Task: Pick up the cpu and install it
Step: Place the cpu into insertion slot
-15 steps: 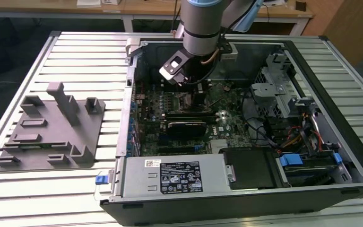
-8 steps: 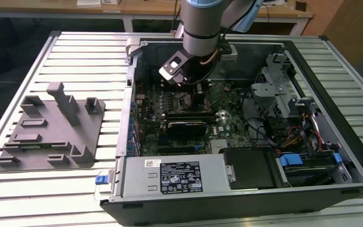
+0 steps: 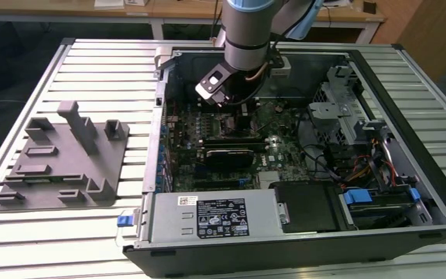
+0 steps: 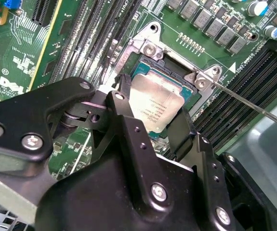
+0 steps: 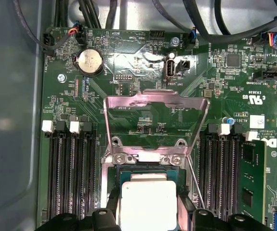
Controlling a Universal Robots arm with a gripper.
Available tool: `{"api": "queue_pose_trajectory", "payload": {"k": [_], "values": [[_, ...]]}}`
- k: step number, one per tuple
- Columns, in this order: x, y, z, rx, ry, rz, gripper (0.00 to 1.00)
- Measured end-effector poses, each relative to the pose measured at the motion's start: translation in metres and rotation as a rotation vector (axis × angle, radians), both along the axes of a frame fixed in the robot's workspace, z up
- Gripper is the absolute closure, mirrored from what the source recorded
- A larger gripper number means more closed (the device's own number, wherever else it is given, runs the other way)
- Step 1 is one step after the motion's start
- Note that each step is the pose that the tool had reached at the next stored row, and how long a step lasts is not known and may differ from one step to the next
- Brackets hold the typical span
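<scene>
- A slatted metal table [image 3: 91,70] carried everything, and wooden desks [image 3: 169,9] stood behind it.
- An open computer case [image 3: 417,133] lay on the table, toward the exterior view's right.
- A grey fixture [image 3: 60,163] lay on the table at the exterior view's left, apart from the case.
- The arm [image 3: 246,35] pointed down into the case, over the far part of the board [image 3: 281,148].
- In the first wrist view the plate [image 5: 155,103] stood open, tilted up from the socket [image 5: 113,183].
- The gripper [image 4: 152,109] was low over the socket, and its black fingers [image 4: 124,110] were clenched on two opposite edges of the cpu.
- The cpu [image 4: 158,101] was between the fingers at the socket opening, silver top up. I could not tell whether it was fully seated.
</scene>
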State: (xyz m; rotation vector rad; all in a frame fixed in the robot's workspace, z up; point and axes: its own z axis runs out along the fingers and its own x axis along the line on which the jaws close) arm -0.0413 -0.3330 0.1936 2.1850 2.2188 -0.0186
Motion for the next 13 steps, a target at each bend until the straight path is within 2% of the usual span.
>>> {"api": "queue_pose_trajectory", "payload": {"k": [6, 13], "values": [[-0.0001, 0.0, -0.0018, 0.0008, 0.0002, -0.005, 0.45], [0.0, 0.0001, -0.0025, 0.0062, 0.0001, -0.019, 0.45]]}}
